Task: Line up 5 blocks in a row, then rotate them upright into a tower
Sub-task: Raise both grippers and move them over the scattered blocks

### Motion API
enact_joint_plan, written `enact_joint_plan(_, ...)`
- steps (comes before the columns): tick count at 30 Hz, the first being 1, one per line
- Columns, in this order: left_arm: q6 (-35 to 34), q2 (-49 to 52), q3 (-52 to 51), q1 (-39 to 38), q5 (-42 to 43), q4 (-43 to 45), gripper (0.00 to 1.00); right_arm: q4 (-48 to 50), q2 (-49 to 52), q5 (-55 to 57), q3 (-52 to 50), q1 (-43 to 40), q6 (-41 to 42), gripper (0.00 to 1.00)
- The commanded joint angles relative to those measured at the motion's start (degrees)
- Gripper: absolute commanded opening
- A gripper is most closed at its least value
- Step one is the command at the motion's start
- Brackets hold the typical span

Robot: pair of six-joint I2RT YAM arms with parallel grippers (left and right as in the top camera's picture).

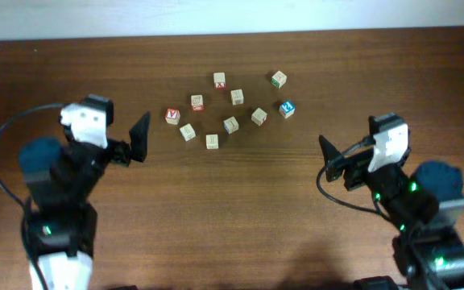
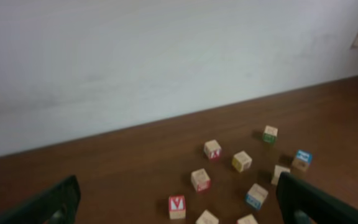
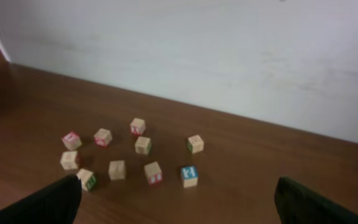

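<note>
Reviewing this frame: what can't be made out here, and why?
Overhead: print on the pale blocks is too small to read.
Left wrist: two nearest blocks are cut off by the bottom edge.
Right wrist: the blue block's character is blurred.
Both wrist views: left fingers and right fingers run off the bottom corners.

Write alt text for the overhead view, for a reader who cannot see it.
Ten small wooden letter blocks lie scattered on a dark brown table, with a blue-faced block at the cluster's right edge and a red-faced block at its left. The left gripper and right gripper sit open and empty on either side.
</note>
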Motion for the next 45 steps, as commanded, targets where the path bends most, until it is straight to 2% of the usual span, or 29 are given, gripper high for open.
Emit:
enact_joint_plan(1,-0.1,9.1,12.9,-2.2,2.2,-8.1,0.99,-4.7,8.5,-5.0,10.3,-0.4,0.2,0.99)
enact_joint_plan(5,0.1,20.0,26.5,-5.2,2.2,-18.3,0.99,-14.6,23.7,-9.0,25.1,-0.3,0.0,0.98)
enact_joint_plan(8,0.1,24.4,28.6,-7.6,2.7,-18.3,0.99,-21.4,35.7,-9.1,36.9,1.0,-0.3,0.98)
enact_joint_plan(11,-0.2,27.6,28.6,-9.2,3.2,-18.3,0.99,-26.1,45.6,-9.1,44.7,4.8,-7.7,0.98)
enact_joint_plan(14,-0.1,28.9,28.6,-9.5,4.2,-23.7,0.99,-25.1,51.2,-8.9,45.2,6.4,-7.7,0.98)
enact_joint_plan(18,-0.3,29.5,28.6,-9.5,3.6,-24.4,0.99,-22.4,59.7,-7.5,45.3,6.7,-8.3,0.95)
enact_joint_plan(20,-9.0,30.1,28.6,-9.9,-6.8,-23.4,0.99,-21.2,62.2,0.1,45.4,8.6,-7.3,0.93)
enact_joint_plan(23,-17.5,32.7,28.6,-13.6,-21.5,-20.5,1.00,-17.4,65.6,14.5,45.5,14.0,-7.3,0.91)
enact_joint_plan(26,-22.3,35.7,28.6,-15.5,-29.0,-20.0,0.98,-15.5,69.2,18.5,45.5,17.1,-7.5,0.86)
enact_joint_plan(30,-23.3,39.9,28.6,-15.5,-29.4,-19.3,0.94,-12.5,74.7,18.1,45.5,17.3,-7.7,0.82)
enact_joint_plan(32,-23.3,41.0,28.6,-15.5,-29.2,-18.7,0.98,-11.1,76.7,18.0,45.5,17.3,-7.7,0.80)
enact_joint_plan(34,-23.3,41.3,28.6,-15.5,-29.2,-18.7,0.98,-10.3,78.4,17.5,45.5,17.3,-7.7,0.72)
enact_joint_plan(36,-23.3,41.3,28.6,-15.5,-29.2,-18.9,0.95,-9.9,79.5,16.7,45.4,17.3,-7.6,0.67)
enact_joint_plan(38,-23.3,41.3,28.6,-15.5,-29.2,-18.9,1.00,-9.4,81.0,16.7,45.4,17.3,-7.7,0.67)
enact_joint_plan(42,-23.3,41.3,28.6,-15.5,-29.2,-19.6,0.99,-9.6,82.6,16.7,45.4,17.3,-7.7,0.64)
enact_joint_plan(45,-23.3,41.3,28.6,-15.5,-29.4,-20.5,0.99,-9.4,83.6,16.9,45.4,17.2,-7.7,0.55)
